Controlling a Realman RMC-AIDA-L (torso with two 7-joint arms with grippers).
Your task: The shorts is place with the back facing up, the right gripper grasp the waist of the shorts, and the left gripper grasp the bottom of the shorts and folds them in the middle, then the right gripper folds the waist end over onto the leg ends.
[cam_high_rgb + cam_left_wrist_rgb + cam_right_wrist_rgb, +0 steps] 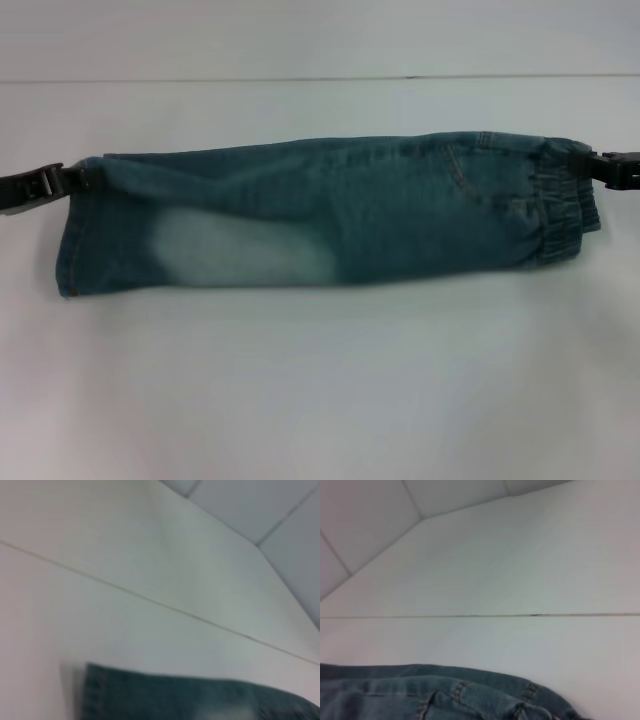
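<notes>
The blue denim shorts (330,215) lie folded lengthwise into a long band across the white table. The elastic waist (560,205) is at the right end and the leg hems (75,240) at the left end. My left gripper (72,180) is at the far corner of the leg hems, shut on the cloth. My right gripper (598,165) is at the far corner of the waist, shut on it. The far edge runs fairly straight between them. The left wrist view shows a stitched hem of the shorts (190,700). In the right wrist view the shorts (420,695) show stitched seams.
A thin seam (300,80) runs across the white table (320,380) behind the shorts. Bare tabletop lies in front of and behind the band. Wall panels show beyond the table's far edge in both wrist views.
</notes>
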